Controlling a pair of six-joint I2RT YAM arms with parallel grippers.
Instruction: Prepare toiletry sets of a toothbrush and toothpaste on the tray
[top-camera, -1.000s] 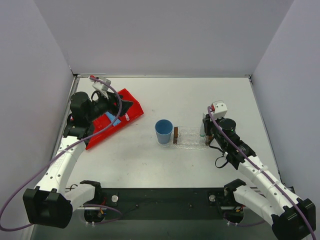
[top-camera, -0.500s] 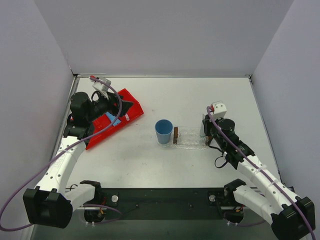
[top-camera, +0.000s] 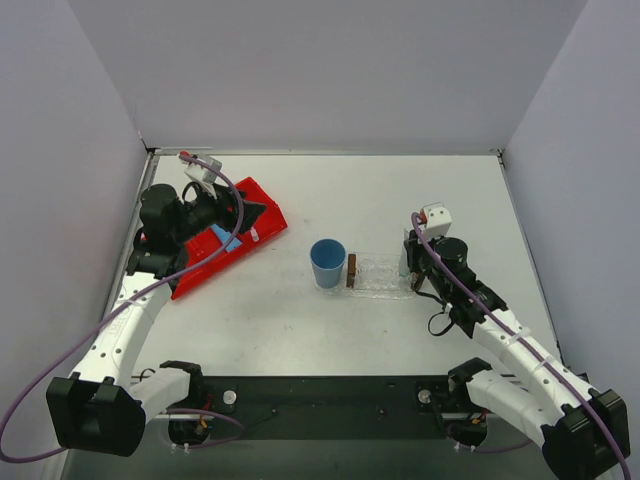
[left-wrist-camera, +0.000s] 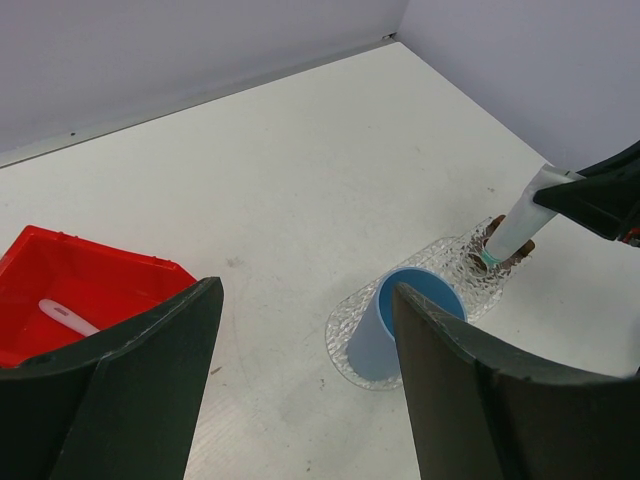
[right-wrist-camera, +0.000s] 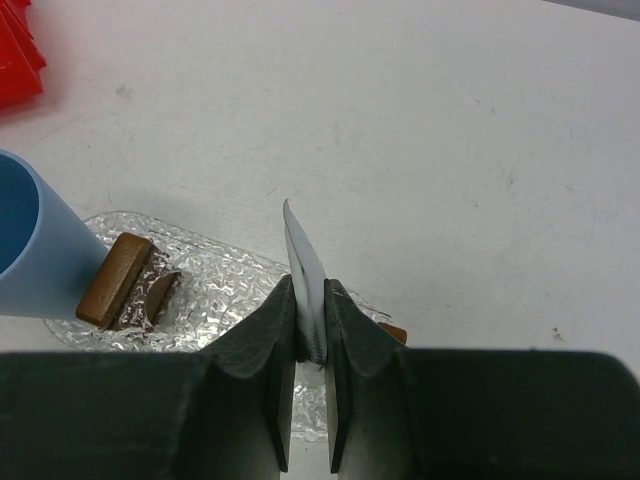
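My right gripper is shut on the pale whitish toothpaste tube. It holds the tube upright over the right end of the clear tray, by a brown end block. The tray's other brown block stands next to the blue cup. In the top view the right gripper is at the tray's right end. My left gripper is open and empty above the red bin. A toothbrush and a blue toothpaste tube lie in the bin.
The blue cup stands upright on the left end of the tray, with clear bubbly plastic around its base. The red bin lies at the far left, tilted. White walls enclose the table on three sides.
The right arm has shifted very slightly with the tube still in its jaws. The left arm has not moved.
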